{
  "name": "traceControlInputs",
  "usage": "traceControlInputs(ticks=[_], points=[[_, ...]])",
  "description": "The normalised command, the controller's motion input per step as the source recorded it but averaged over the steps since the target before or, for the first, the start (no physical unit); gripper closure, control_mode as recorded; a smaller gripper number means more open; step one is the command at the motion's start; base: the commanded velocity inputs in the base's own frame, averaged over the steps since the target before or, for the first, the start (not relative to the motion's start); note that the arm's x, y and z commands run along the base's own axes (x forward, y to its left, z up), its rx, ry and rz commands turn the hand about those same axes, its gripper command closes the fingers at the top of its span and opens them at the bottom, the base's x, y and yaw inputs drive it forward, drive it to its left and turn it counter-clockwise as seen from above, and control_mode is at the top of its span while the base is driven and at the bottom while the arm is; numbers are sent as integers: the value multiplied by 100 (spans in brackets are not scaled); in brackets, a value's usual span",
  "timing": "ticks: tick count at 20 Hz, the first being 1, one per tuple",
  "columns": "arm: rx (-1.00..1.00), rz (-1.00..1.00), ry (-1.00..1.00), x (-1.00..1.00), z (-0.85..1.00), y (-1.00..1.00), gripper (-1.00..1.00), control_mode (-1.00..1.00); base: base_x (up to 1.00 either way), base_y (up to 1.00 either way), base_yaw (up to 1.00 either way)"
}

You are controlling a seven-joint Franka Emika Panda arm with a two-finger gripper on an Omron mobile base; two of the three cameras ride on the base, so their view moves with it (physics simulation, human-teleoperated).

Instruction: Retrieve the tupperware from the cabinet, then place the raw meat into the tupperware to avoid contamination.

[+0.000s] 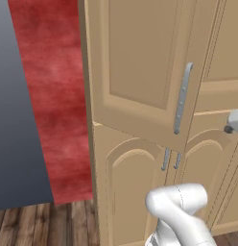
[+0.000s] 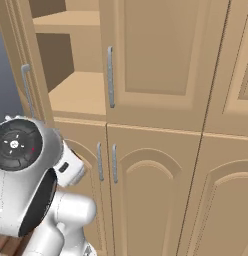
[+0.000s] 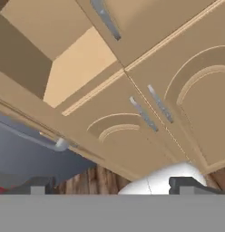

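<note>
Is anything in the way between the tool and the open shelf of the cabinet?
Nothing visible. The upper door is swung wide, off to one side of the open tool, and the path to the shelf of the cabinet looks free. The neighbouring doors are shut.

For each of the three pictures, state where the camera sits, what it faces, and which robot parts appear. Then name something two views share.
Left base view: behind the arm to its left, facing the cabinet and its swung-open upper door; white arm at lower right.
Right base view: behind the arm to its right, facing the open shelves; arm at lower left.
Hand view: on the hand, facing the lower doors; the open gripper at bottom.
Shared: the paired lower door handles.
</note>
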Motion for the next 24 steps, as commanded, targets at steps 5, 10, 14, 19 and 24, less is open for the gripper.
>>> traceControlInputs(ticks=[5,10,14,19,24], points=[[38,0,22,73,0,-21,-100,-100,0,0,0],[44,0,35,55,0,3,-100,-100,0,0,0],[36,1,38,40,-5,20,-100,-100,0,0,0],[20,3,34,17,-17,44,-100,-100,0,0,0],[10,4,22,17,-19,52,-100,-100,0,0,0]])
